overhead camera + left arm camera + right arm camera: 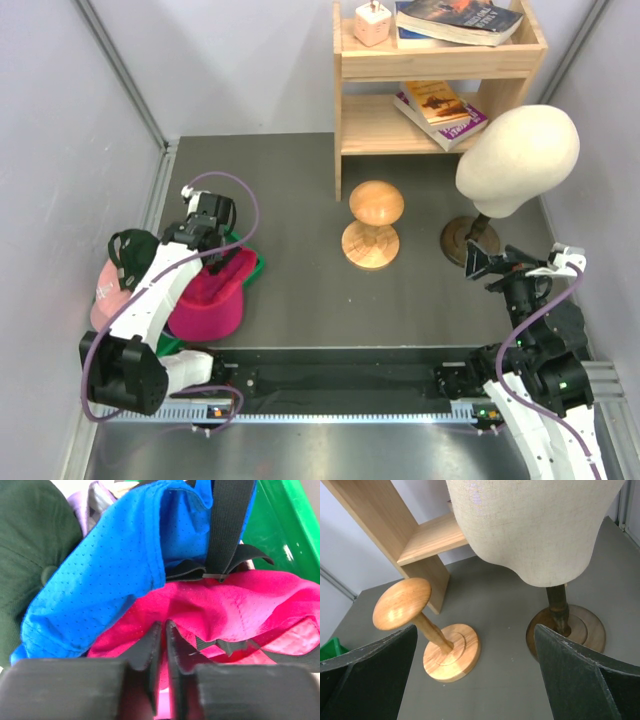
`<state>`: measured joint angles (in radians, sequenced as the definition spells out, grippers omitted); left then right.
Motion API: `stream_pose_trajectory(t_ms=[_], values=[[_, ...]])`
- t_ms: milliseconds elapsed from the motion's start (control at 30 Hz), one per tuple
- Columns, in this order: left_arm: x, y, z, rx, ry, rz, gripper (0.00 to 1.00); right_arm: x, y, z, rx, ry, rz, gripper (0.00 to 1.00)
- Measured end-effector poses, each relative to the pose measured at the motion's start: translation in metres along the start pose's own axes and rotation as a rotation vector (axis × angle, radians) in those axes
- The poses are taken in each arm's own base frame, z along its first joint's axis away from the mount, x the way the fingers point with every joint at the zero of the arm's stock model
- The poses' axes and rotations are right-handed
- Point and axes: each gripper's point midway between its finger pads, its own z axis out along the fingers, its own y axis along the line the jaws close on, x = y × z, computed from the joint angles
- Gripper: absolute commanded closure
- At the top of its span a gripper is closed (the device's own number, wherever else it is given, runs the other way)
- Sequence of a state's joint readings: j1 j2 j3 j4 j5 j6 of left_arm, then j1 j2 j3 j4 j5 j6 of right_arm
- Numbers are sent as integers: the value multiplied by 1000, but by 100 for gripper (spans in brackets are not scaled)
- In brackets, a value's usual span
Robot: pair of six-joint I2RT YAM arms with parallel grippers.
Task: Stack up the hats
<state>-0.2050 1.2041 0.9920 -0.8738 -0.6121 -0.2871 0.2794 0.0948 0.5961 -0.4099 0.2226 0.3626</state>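
Left wrist view: left gripper [162, 625] has its jaws almost pressed together on the crown of the bright pink hat [240, 605], with a sliver of pink fabric between them. Reads as a pinch on that hat, not confirmed as a firm one. Blue cap [115, 565] lies over the pink hat's upper left edge and touches it. Dark cap [30, 545] is at far left, and the green bin wall [280, 525] is at upper right.

Top view: the hat pile sits at lower left of the counter [300, 200], with the pale pink cap [105, 300] at its left edge. Right gripper [480, 265] is spread wide and holds nothing. It sits at right, beside the mannequin head [520, 145] and well apart from the hats. Wooden stand [375, 205] is mid-frame and bare.

Step, as I judge it: grasping the first hat, nothing stacked yet.

Next move calls for:
- a slow lift to check the pinch holds, since the soft fabric may slip
- watching that the blue cap isn't dragged along
- setting the pink hat down squarely on another hat
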Motion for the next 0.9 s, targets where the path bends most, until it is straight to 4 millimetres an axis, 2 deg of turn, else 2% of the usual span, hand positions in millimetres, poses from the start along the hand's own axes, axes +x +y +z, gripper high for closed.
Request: stream_pose_trajectory(t_ms=[233,333,467,667,900], values=[[1,-1,-6,15,14,3,100,0,2,0,-11,2,-4,0],[-6,-6,-21,97,-10,-25,100,2,13,2,-75,16,-23,3],[-30,-8,-65,275,-140,-111,100,7,45,10,-233,88,-56,6],[-72,-6,-152,566,-370,-206,100,0,98,14,-485,116,1,7],[-98,-21,-213,820,-471,-189,100,-14,138,5,-687,86,80,7]])
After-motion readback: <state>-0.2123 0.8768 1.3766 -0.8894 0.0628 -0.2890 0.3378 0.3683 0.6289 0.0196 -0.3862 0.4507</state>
